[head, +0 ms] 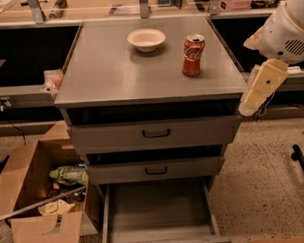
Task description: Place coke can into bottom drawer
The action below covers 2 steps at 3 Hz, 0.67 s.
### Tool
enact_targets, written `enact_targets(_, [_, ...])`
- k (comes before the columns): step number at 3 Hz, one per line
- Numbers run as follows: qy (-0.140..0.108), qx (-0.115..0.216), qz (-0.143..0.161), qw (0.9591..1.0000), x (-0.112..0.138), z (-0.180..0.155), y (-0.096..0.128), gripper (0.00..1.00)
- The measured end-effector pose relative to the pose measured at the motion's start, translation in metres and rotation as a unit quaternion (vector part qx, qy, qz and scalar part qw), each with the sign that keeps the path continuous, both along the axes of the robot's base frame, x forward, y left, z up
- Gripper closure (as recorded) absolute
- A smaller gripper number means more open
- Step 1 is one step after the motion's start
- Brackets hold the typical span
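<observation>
The coke can [193, 55] is red with white lettering and a silver top. It stands upright on the right part of the grey cabinet top [105, 70]. The bottom drawer [157, 213] is pulled open below the two upper drawers, and its flat grey floor shows nothing in it. My gripper [257, 90] hangs at the right side of the cabinet, below the white arm joint [289, 33], level with the cabinet top's front right corner. It is apart from the can and holds nothing that I can see.
A white bowl [146, 39] sits on the cabinet top, left of the can. The two upper drawers [155, 134] with black handles are slightly ajar. An open cardboard box [39, 197] with trash stands on the floor at the left. A black leg [303, 163] lies at the right.
</observation>
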<state>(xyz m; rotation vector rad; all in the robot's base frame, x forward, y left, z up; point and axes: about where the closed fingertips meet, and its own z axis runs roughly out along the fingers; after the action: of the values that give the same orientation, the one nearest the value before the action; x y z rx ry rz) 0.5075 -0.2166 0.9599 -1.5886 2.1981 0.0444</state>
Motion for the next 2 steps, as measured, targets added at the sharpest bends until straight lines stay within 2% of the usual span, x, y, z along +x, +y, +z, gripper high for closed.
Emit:
enact_targets(1, [0.000,0.000,0.000,1.0000,0.000,0.000,0.000,0.00])
enact_targets(2, [-0.025,0.039,-0.029,0.9985,0.057,-0.005,-0.012,0.00])
